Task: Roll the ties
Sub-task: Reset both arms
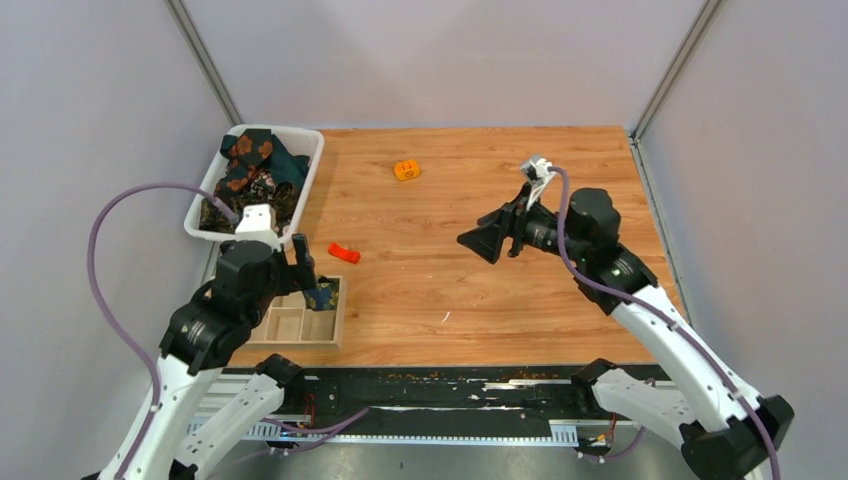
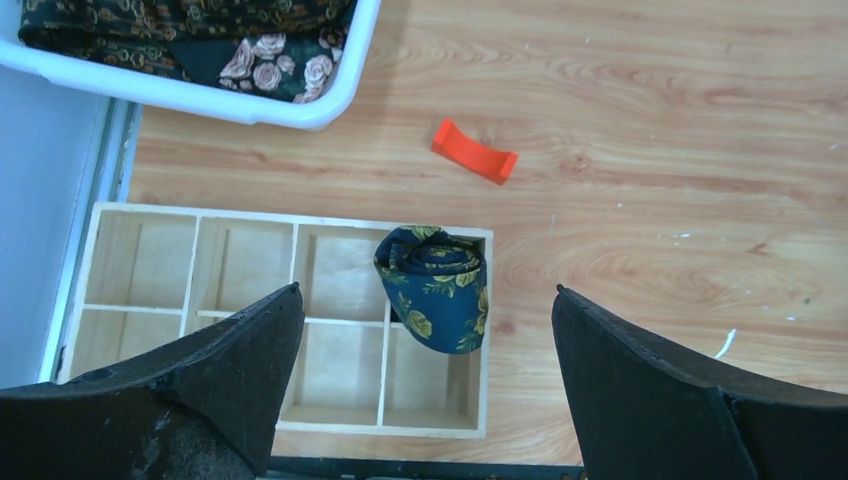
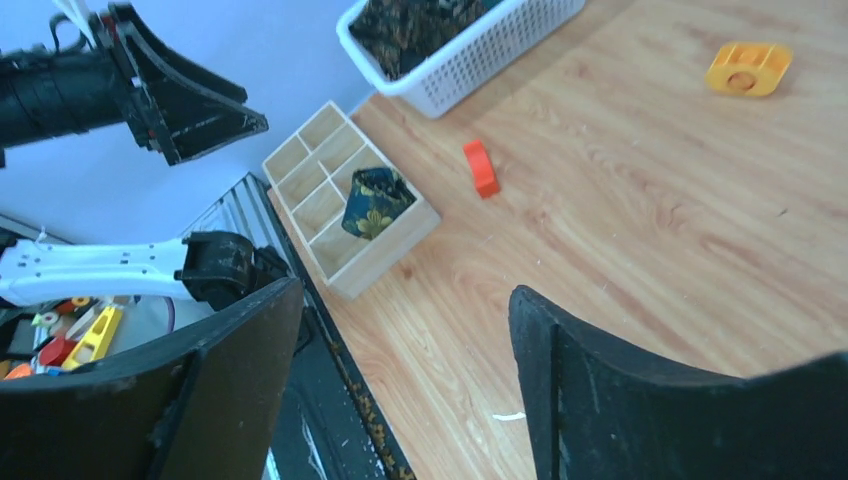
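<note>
Top view: the rolled navy tie with yellow-green flowers sits in the right end of the pale wooden divided tray. The left pincer is right above it. More dark floral ties are piled in the white plastic basket.

Left wrist: jaws spread wide and empty over the roll, with a small red curved plastic piece on the table beyond.

Right wrist: the right pincer is also spread apart and holding nothing, up above the wooden table and well away from the tray.

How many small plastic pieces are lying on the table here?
2: a red piece beside the wooden organizer, and an orange piece farther back, mid-table. Others could be hidden.
</note>
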